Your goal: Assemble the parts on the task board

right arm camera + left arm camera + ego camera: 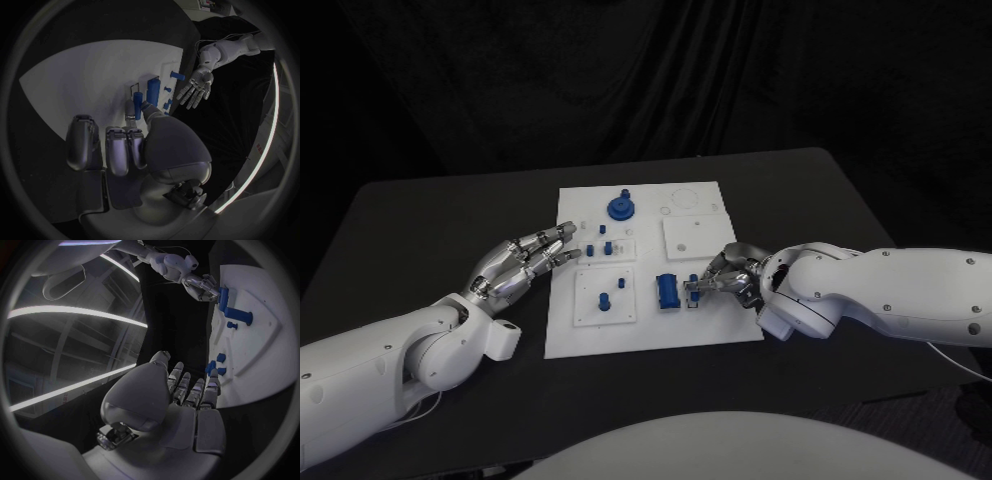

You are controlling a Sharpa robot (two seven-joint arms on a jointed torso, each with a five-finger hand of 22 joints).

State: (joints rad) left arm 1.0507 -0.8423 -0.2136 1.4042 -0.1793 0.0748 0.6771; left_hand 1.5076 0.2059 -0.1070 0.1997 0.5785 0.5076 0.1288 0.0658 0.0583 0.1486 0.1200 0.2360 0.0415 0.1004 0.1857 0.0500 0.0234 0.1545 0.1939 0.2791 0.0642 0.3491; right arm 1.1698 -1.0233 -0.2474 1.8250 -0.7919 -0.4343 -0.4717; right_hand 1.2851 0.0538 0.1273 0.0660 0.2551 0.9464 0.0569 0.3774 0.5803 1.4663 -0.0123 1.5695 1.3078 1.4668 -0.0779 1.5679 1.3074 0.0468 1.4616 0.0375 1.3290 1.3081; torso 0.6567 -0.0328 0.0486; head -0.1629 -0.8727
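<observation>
The white task board (711, 330) lies mid-table. A round blue part (620, 208) stands near its far edge, and small blue pieces (602, 247) sit below that. Near the board's middle is a blue block (668, 291). Just right of the block, my right hand (733, 277) pinches a thin blue pin (692, 291). The right wrist view shows the thumb against that pin (137, 104), beside the block (152, 91), with the other fingers (117, 149) curled. My left hand (524, 262) hovers at the board's left edge, fingers spread and holding nothing; it also appears as the left hand (187, 395).
More blue pegs (603, 300) stand in a raised square on the board's left half. A raised white square (692, 236) and a ring outline (687, 200) occupy the far right of the board. Black table (444, 220) surrounds the board.
</observation>
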